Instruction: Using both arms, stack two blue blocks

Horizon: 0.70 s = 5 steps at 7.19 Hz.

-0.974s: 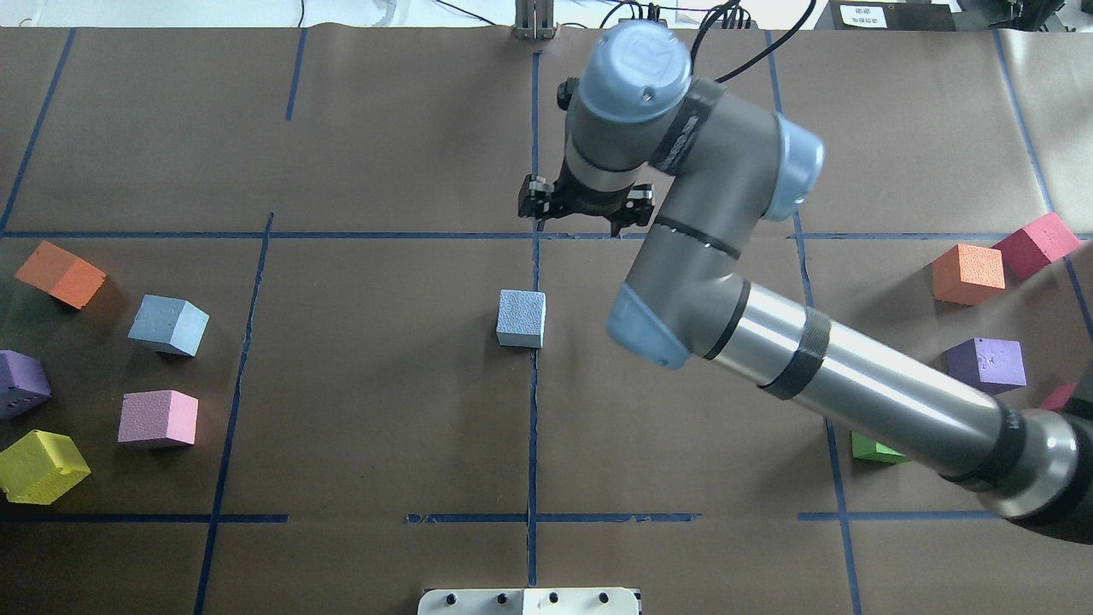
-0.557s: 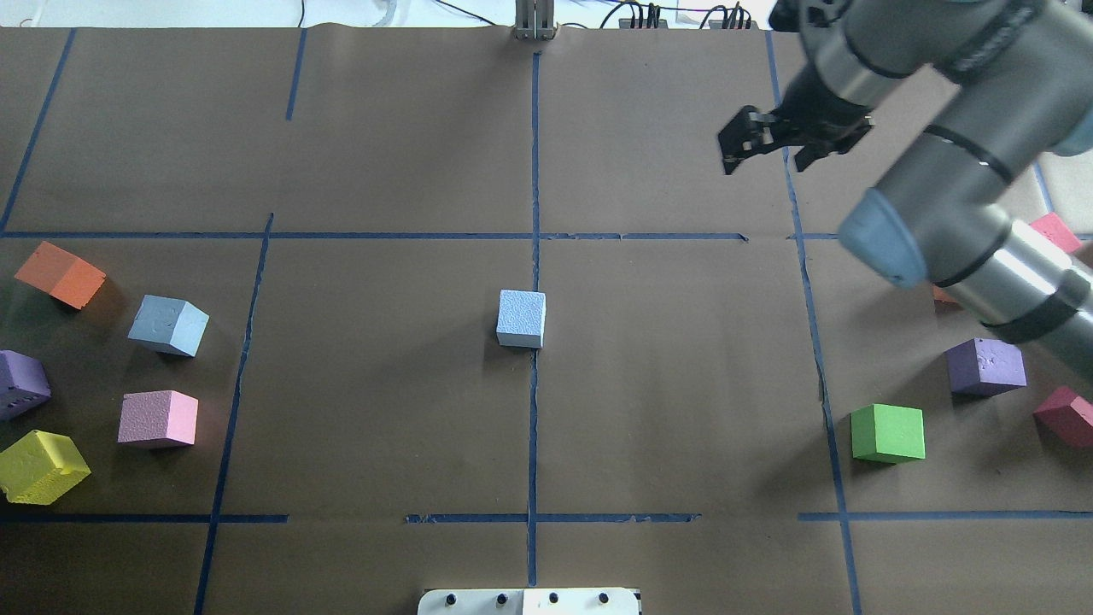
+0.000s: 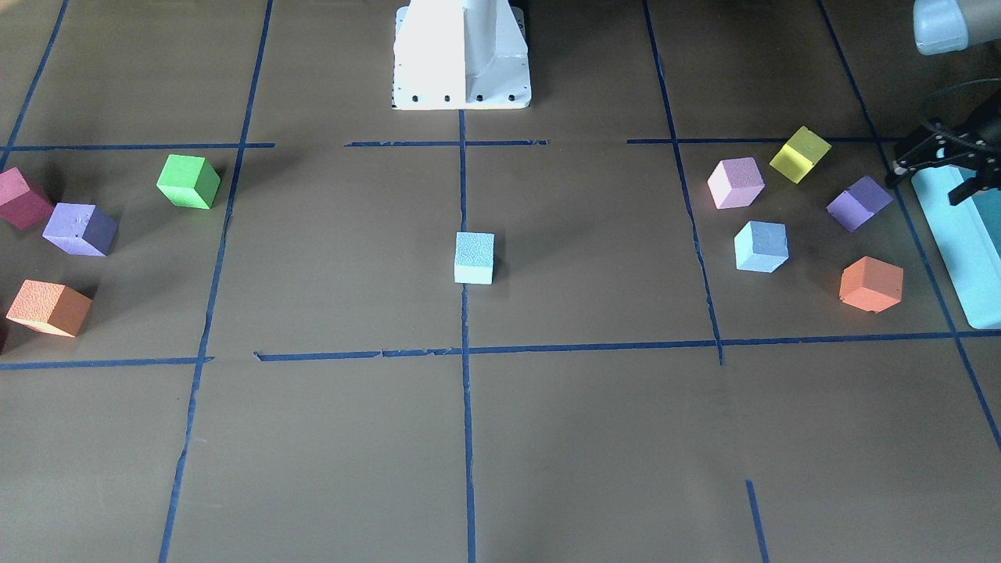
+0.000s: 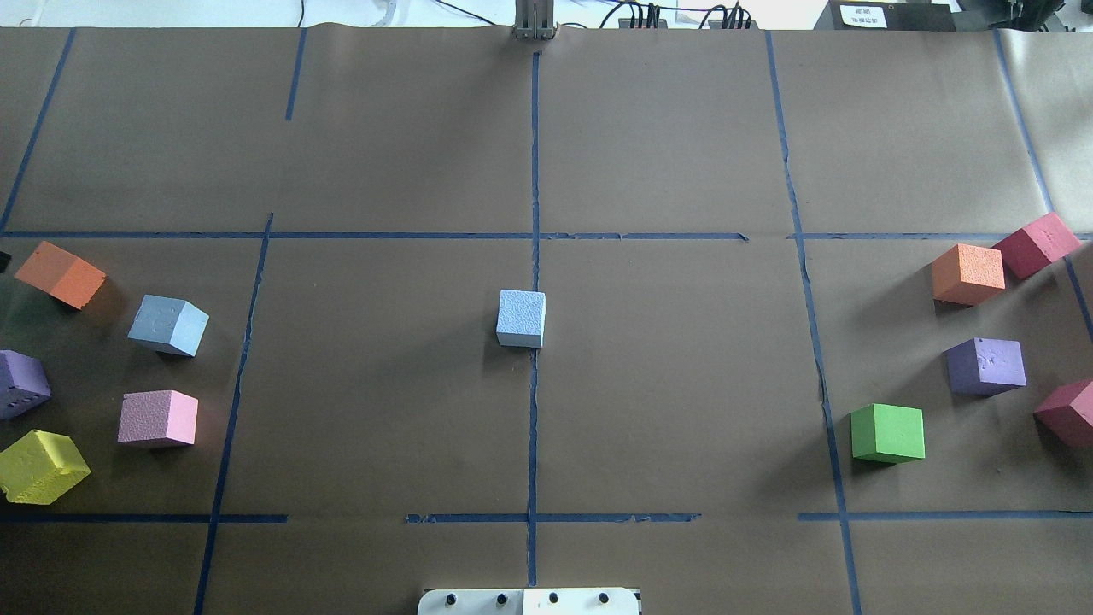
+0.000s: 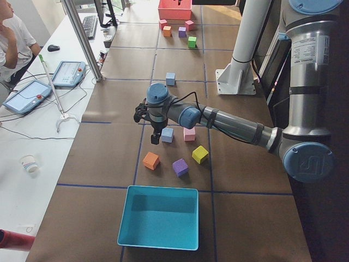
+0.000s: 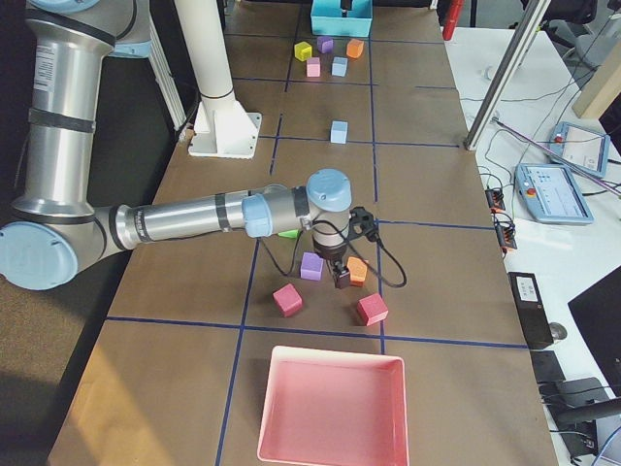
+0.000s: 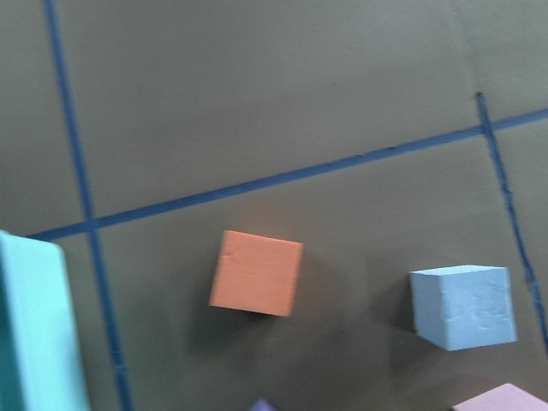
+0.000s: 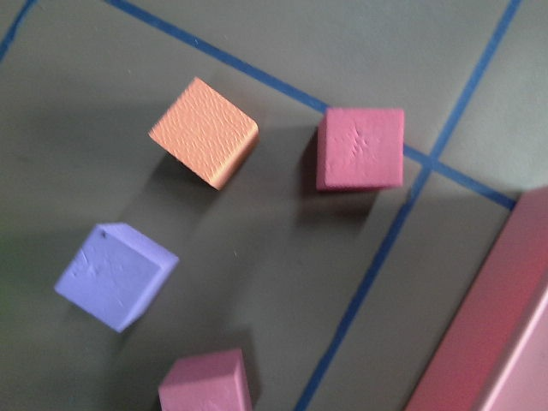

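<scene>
One blue block (image 4: 521, 318) sits at the table's centre, also in the front view (image 3: 474, 257). The second blue block (image 4: 168, 325) lies among the cubes on my left side, and shows in the front view (image 3: 761, 246) and the left wrist view (image 7: 462, 306). My left gripper (image 3: 927, 186) is open and empty, and hovers short of the teal box's edge, apart from that block. In the left side view the left gripper (image 5: 152, 130) hangs just beside that block (image 5: 167, 134). My right gripper (image 6: 342, 274) hovers by an orange cube (image 6: 357, 270); it is open.
Orange (image 4: 60, 273), purple (image 4: 21, 384), pink (image 4: 158, 418) and yellow (image 4: 43, 465) cubes surround the left blue block. A teal box (image 3: 966, 258) stands beyond them. Orange, crimson, purple and green (image 4: 888, 433) cubes lie on the right, near a pink tray (image 6: 330, 408).
My right arm has swung from above the table's back centre off to the right and left the overhead view. The cubes have not moved.
</scene>
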### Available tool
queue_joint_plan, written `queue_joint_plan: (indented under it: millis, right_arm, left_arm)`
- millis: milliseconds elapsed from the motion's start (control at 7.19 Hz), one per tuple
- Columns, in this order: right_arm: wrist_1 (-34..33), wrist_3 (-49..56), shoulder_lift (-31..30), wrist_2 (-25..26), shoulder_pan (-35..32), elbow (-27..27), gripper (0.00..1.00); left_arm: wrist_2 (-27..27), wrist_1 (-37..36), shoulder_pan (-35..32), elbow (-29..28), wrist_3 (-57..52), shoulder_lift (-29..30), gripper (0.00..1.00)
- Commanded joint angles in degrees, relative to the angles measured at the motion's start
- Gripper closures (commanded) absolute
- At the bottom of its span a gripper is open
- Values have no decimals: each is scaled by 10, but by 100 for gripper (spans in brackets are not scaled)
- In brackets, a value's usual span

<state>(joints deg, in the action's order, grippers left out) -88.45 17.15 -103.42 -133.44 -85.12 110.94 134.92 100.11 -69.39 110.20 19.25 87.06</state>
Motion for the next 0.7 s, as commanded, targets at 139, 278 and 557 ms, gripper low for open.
queue_joint_plan:
  millis: [139, 278, 557]
  right_arm:
    - [-1, 26, -52, 3, -35, -2, 1]
    - [-1, 26, -52, 3, -35, -3, 1]
    - [-1, 26, -54, 3, -35, -4, 1]
  left_arm:
    - [-84, 124, 145, -40, 157, 31, 0]
    - [-103, 159, 167, -59, 192, 44, 0]
    - [-172, 166, 216, -72, 223, 48, 0]
